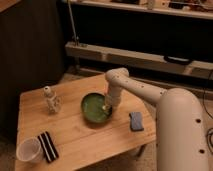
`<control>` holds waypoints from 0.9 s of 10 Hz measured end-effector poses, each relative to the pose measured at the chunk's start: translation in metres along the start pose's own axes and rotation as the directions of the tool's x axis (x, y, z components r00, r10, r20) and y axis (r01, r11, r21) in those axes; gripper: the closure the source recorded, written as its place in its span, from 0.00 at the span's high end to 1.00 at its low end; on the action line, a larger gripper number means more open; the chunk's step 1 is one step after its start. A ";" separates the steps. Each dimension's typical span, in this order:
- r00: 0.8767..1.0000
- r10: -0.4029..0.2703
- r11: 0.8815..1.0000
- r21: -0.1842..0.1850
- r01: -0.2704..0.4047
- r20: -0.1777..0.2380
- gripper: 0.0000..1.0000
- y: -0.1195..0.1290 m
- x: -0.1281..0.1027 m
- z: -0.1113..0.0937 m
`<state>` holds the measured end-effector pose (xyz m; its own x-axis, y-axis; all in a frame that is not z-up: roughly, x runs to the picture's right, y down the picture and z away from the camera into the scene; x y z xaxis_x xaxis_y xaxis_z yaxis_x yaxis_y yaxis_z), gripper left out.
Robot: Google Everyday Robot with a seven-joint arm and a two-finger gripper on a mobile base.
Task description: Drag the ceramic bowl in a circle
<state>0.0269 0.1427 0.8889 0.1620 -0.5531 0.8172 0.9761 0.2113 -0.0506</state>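
The ceramic bowl is round, shallow and glossy green with a darker rim. It sits near the middle of the wooden table. My white arm reaches in from the right and bends down over the bowl. My gripper points down at the bowl's right inner side, at or just inside the rim. I cannot tell whether it touches the bowl.
A small white bottle stands at the table's left back. A translucent plastic cup and a black striped object lie at the front left. A blue sponge lies right of the bowl. Shelving runs behind the table.
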 end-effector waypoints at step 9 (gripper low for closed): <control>0.997 0.002 0.997 0.074 0.004 -0.077 0.00 0.107 -0.090 -0.073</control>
<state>0.1276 0.1562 0.7684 0.1745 -0.6132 0.7704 0.9634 0.2678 -0.0050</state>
